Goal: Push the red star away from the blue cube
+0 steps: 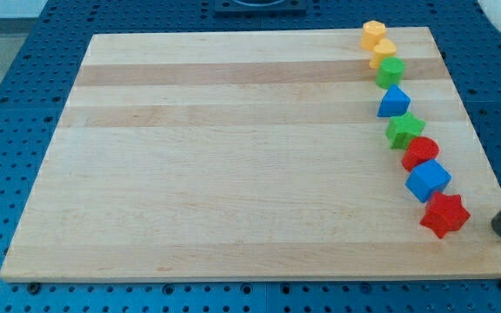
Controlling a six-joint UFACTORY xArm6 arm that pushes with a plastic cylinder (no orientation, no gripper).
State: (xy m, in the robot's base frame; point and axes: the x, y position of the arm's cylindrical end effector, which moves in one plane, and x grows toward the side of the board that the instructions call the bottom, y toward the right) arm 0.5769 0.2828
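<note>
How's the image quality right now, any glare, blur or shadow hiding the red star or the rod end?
Camera view: even, soft lighting, no glare on the wooden board; the red star and blue cube are sharp, touching, with only faint shadows. My tip is slightly soft, at the view's right edge, just right of the star. A bright overexposed patch sits at the view's top right corner.

No legible text, label, brand, number or sign anywhere in the camera view.
</note>
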